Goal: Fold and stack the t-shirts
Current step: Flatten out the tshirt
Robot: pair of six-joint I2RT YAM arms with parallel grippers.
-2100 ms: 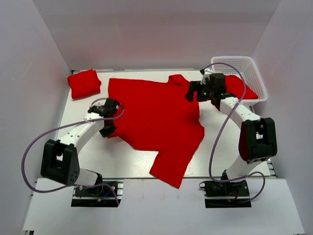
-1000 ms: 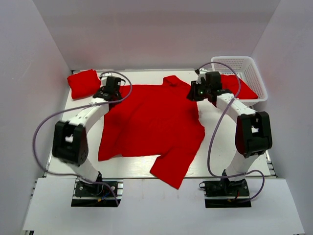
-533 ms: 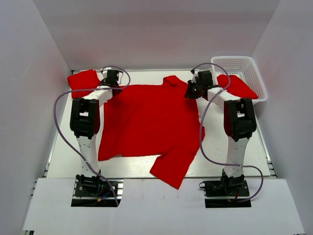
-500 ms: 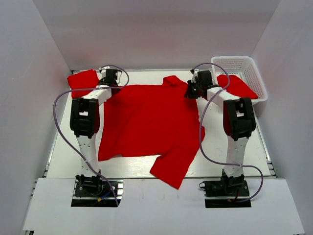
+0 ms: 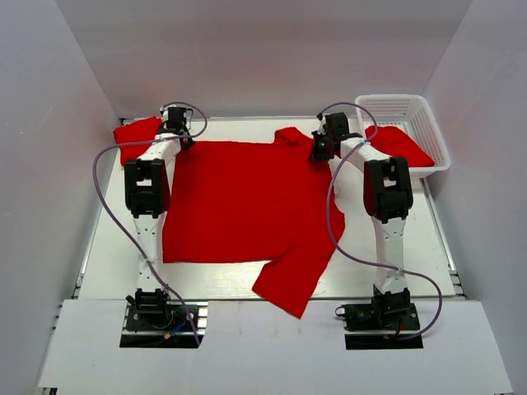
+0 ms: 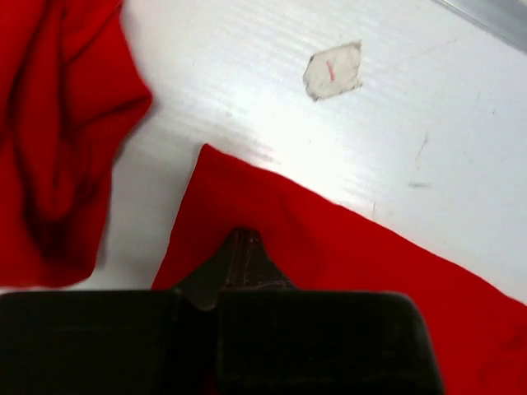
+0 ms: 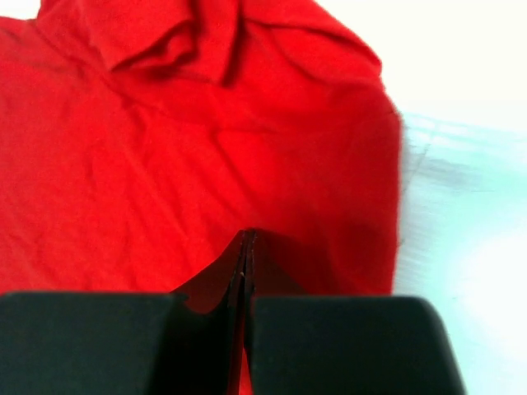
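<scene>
One red t-shirt [image 5: 247, 197] lies spread flat on the white table [image 5: 338, 225], with one corner hanging toward the near edge. My left gripper [image 5: 176, 136] [image 6: 244, 244] is shut on its far-left corner. My right gripper [image 5: 319, 151] [image 7: 247, 244] is shut on its far-right part, beside the bunched sleeve [image 7: 173, 41]. A second t-shirt [image 5: 136, 136] [image 6: 58, 140], folded, lies at the far left, just beside the left gripper. A third t-shirt [image 5: 401, 145] sits in the basket.
The white lattice basket [image 5: 428, 115] stands at the far right corner, close to the right arm. A small pale patch [image 6: 332, 71] marks the table beyond the left gripper. Grey walls enclose the table on three sides.
The left gripper has drawn the shirt's left edge away to the far-left corner, pulling the shirt flat. The right gripper has come down and closed on the cloth.
</scene>
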